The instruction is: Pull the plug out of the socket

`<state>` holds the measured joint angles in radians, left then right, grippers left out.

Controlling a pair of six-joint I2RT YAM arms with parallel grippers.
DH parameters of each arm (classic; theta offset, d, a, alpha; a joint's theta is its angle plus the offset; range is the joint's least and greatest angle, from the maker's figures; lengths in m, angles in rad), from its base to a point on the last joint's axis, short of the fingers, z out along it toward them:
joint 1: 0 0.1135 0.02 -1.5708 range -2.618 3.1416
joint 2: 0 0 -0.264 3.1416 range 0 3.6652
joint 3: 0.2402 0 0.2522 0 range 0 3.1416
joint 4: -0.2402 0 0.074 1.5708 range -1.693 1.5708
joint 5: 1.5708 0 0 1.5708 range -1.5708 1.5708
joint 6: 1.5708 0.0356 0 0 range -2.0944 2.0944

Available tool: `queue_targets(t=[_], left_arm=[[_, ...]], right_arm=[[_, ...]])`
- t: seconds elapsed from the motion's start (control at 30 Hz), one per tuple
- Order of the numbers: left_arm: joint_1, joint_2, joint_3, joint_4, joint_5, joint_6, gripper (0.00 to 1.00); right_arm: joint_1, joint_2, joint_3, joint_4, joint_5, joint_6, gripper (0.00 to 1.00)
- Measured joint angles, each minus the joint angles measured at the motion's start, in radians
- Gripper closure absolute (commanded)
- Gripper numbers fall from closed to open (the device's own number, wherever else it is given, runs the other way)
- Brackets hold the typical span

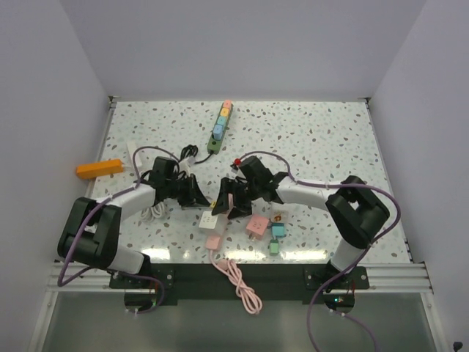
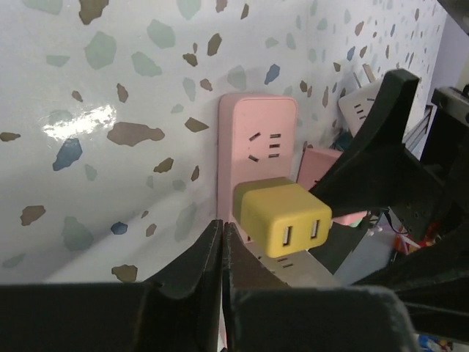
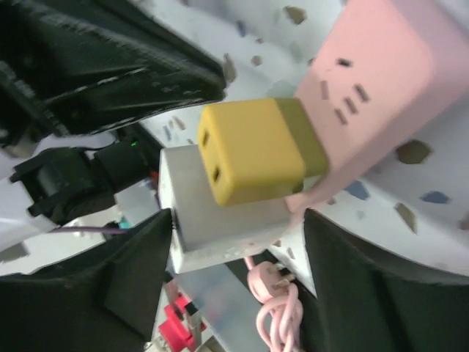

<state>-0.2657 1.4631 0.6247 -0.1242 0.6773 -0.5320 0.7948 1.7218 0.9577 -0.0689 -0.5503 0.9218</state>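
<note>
Yellow plug (image 2: 282, 220) fully seated in pink socket strip (image 2: 256, 139); pull not started. Right gripper (image 3: 236, 227) spread wide, plug at 12 o'clock. Left gripper (image 2: 222, 253) closed, empty, at plug's 7 o'clock.

The top view looks down from above and behind the arm bases, far enough back to take in the whole surface (image 1: 322, 139) and both arms. The left wrist view sits low and very near, facing past the left hand (image 2: 222, 238) across the surface toward the right arm; the plug (image 2: 286, 220) and socket (image 2: 256, 158) fill its middle. The right wrist view faces back the other way, nearer still and tilted, framing the same plug and socket between the fingers of the right hand (image 3: 234, 231). Each wrist view catches the other arm's hand behind them. In the top view that shared spot is small, at the near middle.
</note>
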Motion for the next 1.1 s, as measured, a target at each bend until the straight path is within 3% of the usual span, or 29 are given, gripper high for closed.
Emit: queue_targets(t=[0.13, 0.3, 0.6, 0.73, 0.9, 1.1], left_arm=[[-0.003, -0.076, -0.006, -0.003, 0.011, -0.012, 0.96], [-0.028, -0.171, -0.034, 0.016, 0.039, -0.066, 0.97], [-0.089, -0.172, -0.047, 0.01, 0.024, -0.113, 1.0], [-0.089, -0.215, 0.015, -0.14, -0.163, -0.118, 1.0], [-0.084, -0.397, 0.169, -0.283, -0.42, -0.14, 1.0], [-0.066, -0.423, 0.275, -0.328, -0.549, -0.158, 1.0]], right_arm=[[-0.01, -0.001, 0.076, -0.144, 0.097, -0.046, 0.13], [-0.013, -0.001, 0.161, -0.285, 0.193, -0.099, 0.12], [-0.015, 0.023, 0.248, -0.41, 0.311, -0.11, 0.12], [-0.005, 0.061, 0.291, -0.423, 0.341, -0.104, 0.14], [0.065, 0.109, 0.375, -0.472, 0.397, -0.104, 0.2], [0.158, 0.179, 0.411, -0.481, 0.422, -0.085, 0.33]])
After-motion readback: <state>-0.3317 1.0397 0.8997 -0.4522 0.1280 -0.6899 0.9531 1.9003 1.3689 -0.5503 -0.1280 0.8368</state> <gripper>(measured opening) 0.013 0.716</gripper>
